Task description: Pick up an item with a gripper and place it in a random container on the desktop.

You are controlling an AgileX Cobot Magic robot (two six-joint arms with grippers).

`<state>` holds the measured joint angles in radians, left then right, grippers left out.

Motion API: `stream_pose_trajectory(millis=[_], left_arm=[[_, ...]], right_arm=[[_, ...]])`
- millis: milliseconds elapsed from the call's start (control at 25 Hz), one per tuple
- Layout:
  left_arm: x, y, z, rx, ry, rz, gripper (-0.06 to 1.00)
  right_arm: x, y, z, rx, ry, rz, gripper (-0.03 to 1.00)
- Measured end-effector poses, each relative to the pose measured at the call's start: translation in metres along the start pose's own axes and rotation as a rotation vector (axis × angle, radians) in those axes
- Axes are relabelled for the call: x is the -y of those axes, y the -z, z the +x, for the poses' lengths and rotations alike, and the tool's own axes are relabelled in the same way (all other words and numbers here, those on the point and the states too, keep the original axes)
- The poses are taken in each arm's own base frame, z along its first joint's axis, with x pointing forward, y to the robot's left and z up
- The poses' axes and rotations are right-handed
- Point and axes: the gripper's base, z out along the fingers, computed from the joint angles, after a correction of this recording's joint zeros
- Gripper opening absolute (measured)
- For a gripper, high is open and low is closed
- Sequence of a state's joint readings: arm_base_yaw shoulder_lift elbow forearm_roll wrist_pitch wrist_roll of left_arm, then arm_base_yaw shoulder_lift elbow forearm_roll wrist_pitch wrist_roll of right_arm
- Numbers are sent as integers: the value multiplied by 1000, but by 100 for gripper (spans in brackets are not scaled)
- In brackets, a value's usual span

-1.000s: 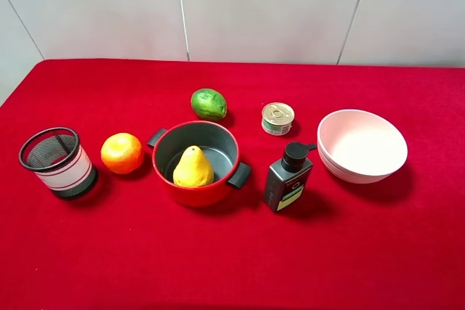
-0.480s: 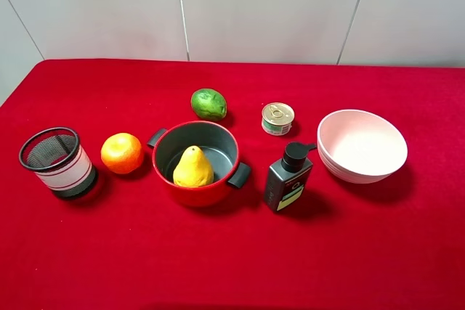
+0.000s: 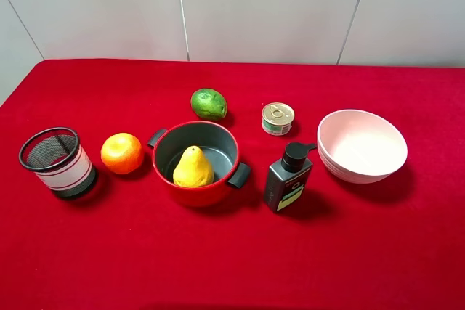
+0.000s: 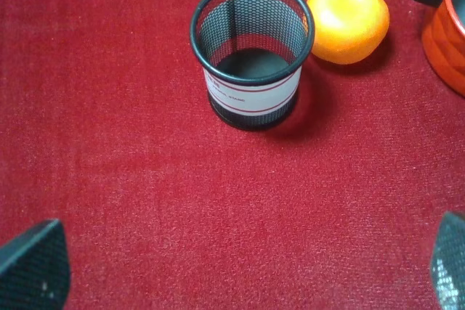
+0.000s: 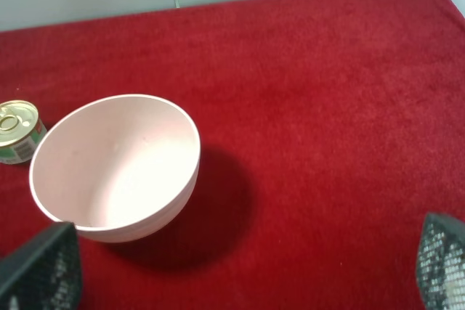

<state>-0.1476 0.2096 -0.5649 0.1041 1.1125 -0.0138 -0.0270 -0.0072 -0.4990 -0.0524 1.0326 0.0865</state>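
Note:
The yellow pear (image 3: 192,167) stands upright inside the round red pot (image 3: 209,192), against its near wall, in the middle of the red desktop (image 3: 145,252). Neither arm shows in the high view. In the left wrist view my left gripper (image 4: 240,270) is open and empty, its fingertips (image 4: 33,266) wide apart, above bare cloth short of the black mesh cup (image 4: 251,52); an edge of the pot (image 4: 447,41) shows there. In the right wrist view my right gripper (image 5: 243,270) is open and empty, by the pale pink bowl (image 5: 116,165).
An orange (image 3: 121,152) lies between the mesh cup (image 3: 57,162) and the pot. A green fruit (image 3: 208,104) and a small tin can (image 3: 277,118) lie behind. A dark pump bottle (image 3: 288,178) stands between the pot and the pink bowl (image 3: 362,146).

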Motion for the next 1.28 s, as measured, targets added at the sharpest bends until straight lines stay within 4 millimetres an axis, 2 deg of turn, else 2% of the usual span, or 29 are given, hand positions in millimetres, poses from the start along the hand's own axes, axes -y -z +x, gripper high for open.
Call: stream_pose_trajectory(millis=[280,480,800,1280], left_arm=[[2,-16,5,-9,21,-8,99],[3,-17,6,-15,81,-23,99],[3,-17,7,-13,84,-22,99],[5,4,28,195,81,-30,99]], right_arm=[[0,0,0,0,0,0,69],[0,0,0,0,0,0,69],[0,0,0,0,0,0,69],[0,0,0,0,0,0,69]])
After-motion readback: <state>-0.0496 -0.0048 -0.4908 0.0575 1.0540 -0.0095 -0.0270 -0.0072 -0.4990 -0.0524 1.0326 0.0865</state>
